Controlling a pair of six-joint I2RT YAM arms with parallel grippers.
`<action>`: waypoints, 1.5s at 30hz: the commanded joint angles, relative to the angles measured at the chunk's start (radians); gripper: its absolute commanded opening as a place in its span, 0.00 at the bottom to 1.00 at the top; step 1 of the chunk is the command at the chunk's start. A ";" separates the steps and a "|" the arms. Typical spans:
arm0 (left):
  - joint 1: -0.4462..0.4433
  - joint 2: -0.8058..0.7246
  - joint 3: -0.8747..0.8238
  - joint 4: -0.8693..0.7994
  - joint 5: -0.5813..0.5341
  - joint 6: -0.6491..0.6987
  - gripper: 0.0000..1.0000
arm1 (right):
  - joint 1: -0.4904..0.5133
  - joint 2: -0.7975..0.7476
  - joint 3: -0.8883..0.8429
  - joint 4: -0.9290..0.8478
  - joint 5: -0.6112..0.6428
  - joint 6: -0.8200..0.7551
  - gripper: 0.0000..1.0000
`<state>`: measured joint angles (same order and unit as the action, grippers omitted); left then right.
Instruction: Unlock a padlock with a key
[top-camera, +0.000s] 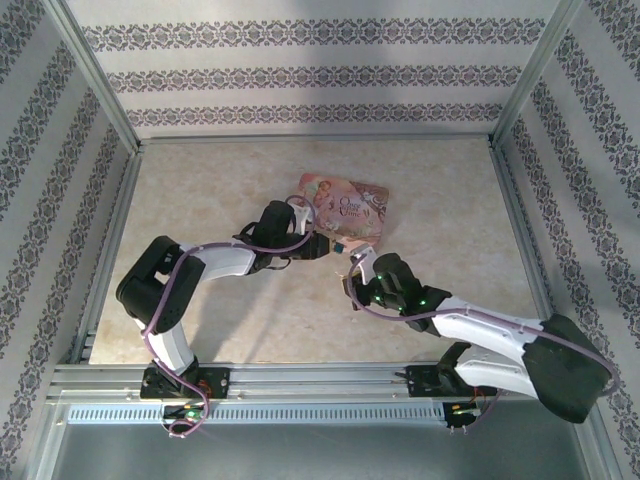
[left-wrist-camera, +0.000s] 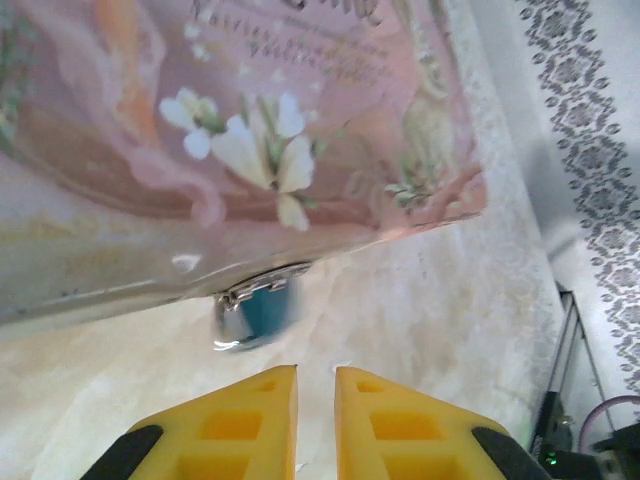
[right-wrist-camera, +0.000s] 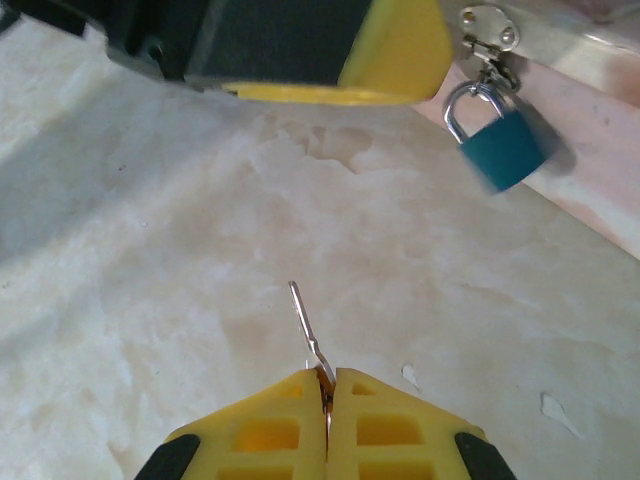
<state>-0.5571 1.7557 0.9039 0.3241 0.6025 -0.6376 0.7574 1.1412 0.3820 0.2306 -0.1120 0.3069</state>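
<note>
Two grippers point at the pink box's (top-camera: 345, 205) near edge, where the blue padlock (right-wrist-camera: 500, 145) hangs from a silvery hasp (right-wrist-camera: 490, 30). The left gripper (left-wrist-camera: 316, 370), just short of the box, has its jaws a narrow slit apart and empty. The right gripper (right-wrist-camera: 327, 375), farther from the box, is clamped tight on a thin key (right-wrist-camera: 305, 325).
</note>
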 joint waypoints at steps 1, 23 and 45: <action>-0.015 -0.032 0.023 -0.010 0.020 -0.029 0.17 | 0.011 0.054 -0.019 0.147 0.057 -0.020 0.00; -0.004 -0.223 -0.178 0.035 -0.254 0.125 0.45 | -0.354 0.188 0.241 0.066 -0.412 0.106 0.00; 0.000 -0.259 -0.311 0.133 -0.299 0.224 0.73 | -0.420 0.567 0.593 -0.275 -0.395 0.162 0.00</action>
<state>-0.5564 1.4925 0.6041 0.3981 0.3054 -0.4297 0.3195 1.6794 0.9634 0.0330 -0.5240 0.4473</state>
